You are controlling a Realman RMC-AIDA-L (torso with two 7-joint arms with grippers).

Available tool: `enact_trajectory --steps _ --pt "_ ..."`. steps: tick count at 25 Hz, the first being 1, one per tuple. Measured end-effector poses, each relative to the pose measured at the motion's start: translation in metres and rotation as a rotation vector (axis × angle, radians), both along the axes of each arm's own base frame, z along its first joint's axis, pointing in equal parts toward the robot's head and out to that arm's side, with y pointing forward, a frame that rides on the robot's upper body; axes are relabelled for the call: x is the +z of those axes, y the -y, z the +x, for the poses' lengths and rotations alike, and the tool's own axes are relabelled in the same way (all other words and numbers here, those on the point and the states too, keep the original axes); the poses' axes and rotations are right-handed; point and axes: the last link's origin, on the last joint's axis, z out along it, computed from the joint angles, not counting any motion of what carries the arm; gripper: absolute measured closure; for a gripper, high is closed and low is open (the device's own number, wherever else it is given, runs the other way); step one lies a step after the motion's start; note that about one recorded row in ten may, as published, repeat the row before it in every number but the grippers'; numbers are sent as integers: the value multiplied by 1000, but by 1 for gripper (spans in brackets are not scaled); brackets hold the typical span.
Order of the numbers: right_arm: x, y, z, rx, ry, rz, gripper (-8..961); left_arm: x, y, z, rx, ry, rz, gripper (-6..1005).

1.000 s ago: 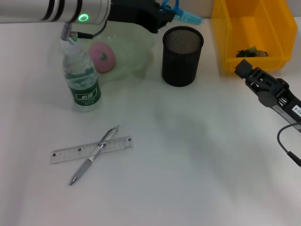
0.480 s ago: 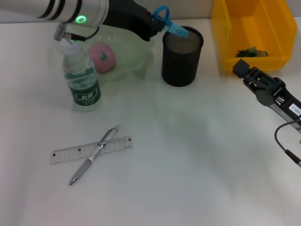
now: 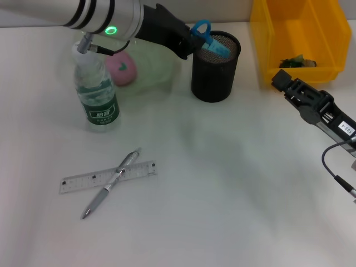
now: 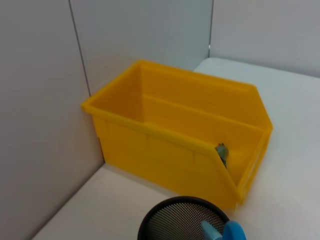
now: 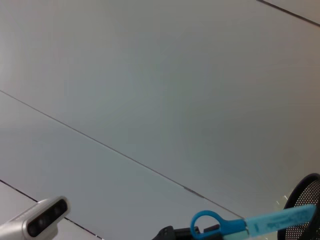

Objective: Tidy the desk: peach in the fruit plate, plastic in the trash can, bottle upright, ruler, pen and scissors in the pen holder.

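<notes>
On the white desk point(image 3: 222, 183), held the blue scissors point(image 3: 208, 40) clamped in the left gripper point(image 3: 189, 41), tips inside the pen holder point(image 3: 214, 69); next, seemingly, called for release; right gripper point(image 3: 286, 80) parked, finger state unreadable.

The left arm point(image 3: 105, 14) is silver with 3 black bands, a green light and a black pincer point(image 3: 188, 43).
</notes>
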Motion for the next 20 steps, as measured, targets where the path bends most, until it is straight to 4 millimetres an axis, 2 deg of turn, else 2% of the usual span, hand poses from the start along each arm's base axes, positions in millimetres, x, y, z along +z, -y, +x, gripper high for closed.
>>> enact_trajectory --steps 20 --pt "-2 2 -1 6 4 -12 747 -9 -2 2 -16 -27 8 856"
